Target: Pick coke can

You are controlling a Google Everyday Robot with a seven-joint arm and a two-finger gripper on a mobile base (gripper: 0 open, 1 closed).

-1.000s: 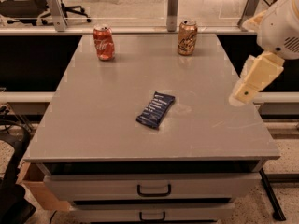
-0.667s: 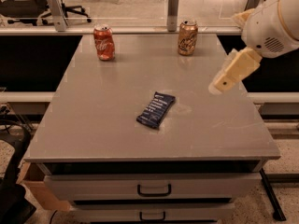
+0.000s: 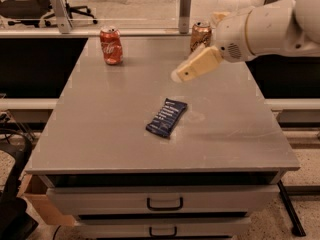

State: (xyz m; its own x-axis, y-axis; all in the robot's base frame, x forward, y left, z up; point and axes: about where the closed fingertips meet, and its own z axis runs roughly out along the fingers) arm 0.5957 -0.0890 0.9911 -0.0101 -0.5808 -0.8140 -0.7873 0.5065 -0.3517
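Observation:
The coke can [image 3: 111, 45], red with white script and a silver top, stands upright at the far left of the grey table [image 3: 100, 124]. My gripper [image 3: 182, 74], a cream-coloured tip on a white arm coming in from the upper right, hovers above the table's middle-back area. It is well to the right of the coke can and just left of the brownish-orange can [image 3: 200, 35].
A dark blue snack packet [image 3: 166, 117] lies flat near the table's middle, below the gripper. The brownish-orange can stands at the far right of the back edge. A glass partition with posts runs behind the table. Drawers with handles are at the front.
My arm has swung left from beyond the table's right edge to over the middle-back of the table, towards the cans. The cans and packet have not moved.

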